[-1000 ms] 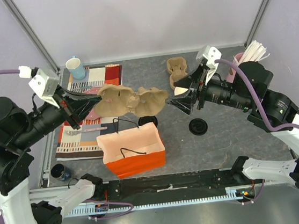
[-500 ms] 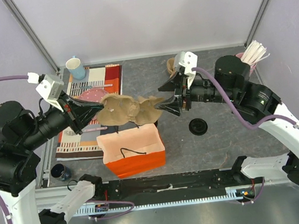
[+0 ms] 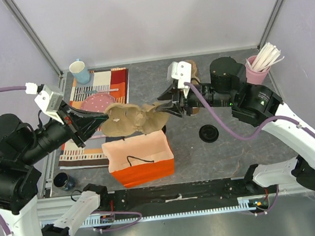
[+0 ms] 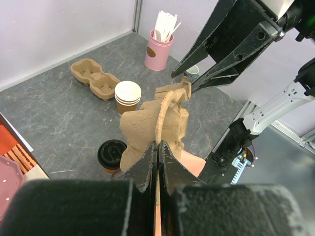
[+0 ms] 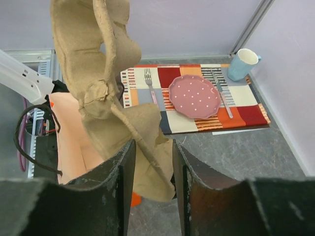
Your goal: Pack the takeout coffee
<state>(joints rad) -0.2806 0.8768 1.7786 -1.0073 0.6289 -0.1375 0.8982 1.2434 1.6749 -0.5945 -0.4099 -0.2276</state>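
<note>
My left gripper (image 3: pixel 102 120) (image 4: pixel 158 143) is shut on the near edge of a brown pulp cup carrier (image 3: pixel 129 118) (image 4: pixel 157 123) (image 5: pixel 98 59), holding it in the air over the orange paper bag (image 3: pixel 143 165) (image 5: pixel 74 142). My right gripper (image 3: pixel 165 108) (image 5: pixel 151 145) straddles the carrier's other end, jaws still apart with a gap on one side. The takeout coffee (image 4: pixel 112 155), a brown cup with a black lid, stands on the table below the carrier; in the top view the carrier mostly hides it.
A stack of lidless cups (image 4: pixel 127 96), a second carrier (image 4: pixel 93 78) and a pink straw holder (image 3: pixel 254 70) stand at the back right. Another black-lidded cup stands right of the bag. Placemat with pink plate (image 3: pixel 99 102) and blue mug (image 3: pixel 79 71) at left.
The right arm has swung left to the carrier's far end, and its jaws have narrowed around that edge. The left gripper has kept its hold, shifting the carrier slightly.
</note>
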